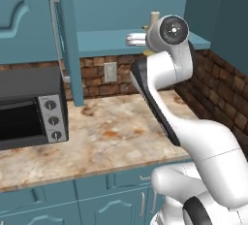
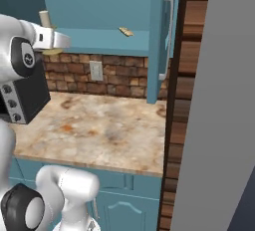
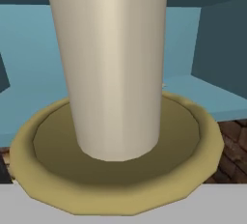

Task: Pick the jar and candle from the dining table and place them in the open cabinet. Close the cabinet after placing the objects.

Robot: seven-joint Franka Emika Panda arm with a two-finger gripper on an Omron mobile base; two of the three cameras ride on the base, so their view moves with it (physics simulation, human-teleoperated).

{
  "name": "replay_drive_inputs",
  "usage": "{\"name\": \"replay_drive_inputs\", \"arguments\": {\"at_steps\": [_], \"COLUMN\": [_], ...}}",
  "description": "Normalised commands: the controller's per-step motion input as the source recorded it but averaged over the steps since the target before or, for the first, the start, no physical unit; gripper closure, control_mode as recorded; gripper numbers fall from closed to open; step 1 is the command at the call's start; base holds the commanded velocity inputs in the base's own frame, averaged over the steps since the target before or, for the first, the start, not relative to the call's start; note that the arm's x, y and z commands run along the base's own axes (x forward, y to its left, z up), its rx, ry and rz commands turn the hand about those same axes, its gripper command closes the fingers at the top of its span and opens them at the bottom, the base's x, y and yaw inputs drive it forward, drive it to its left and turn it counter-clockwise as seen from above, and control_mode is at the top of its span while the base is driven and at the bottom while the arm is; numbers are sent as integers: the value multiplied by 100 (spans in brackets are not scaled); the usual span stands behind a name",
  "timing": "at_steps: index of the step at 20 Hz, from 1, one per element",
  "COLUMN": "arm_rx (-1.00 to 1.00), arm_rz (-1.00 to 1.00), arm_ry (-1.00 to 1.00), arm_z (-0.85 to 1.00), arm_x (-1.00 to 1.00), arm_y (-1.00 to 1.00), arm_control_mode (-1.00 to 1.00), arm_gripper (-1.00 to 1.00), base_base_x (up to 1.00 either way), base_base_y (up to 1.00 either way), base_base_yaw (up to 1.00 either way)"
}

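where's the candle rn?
In the shut gripper's grip: the candle fills the hand view and is held at the open cabinet's shelf edge, above the marbled counter.

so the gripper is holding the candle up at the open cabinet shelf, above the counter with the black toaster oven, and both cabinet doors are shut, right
Not quite: the doors are open, not shut. The left base view shows a cabinet door swung out edge-on, the right base view likewise, with the teal shelf exposed. The rest holds: the candle sits in the shut gripper at shelf height, above the counter with the toaster oven.
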Motion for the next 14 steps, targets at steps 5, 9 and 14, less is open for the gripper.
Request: {"name": "replay_drive_inputs", "arguments": {"at_steps": [5, 9, 14], "arm_rx": [1, 4, 2], "arm_rz": [0, 3, 2], "arm_ry": [-4, 0, 0], "arm_z": [-8, 0, 0], "arm_x": [71, 63, 60], "arm_y": [5, 0, 0], "arm_control_mode": [-100, -100, -100], "arm_gripper": [100, 100, 100], "base_base_x": [0, 0, 0], "base_base_y": [0, 0, 0], "base_base_yaw": [0, 0, 0]}}
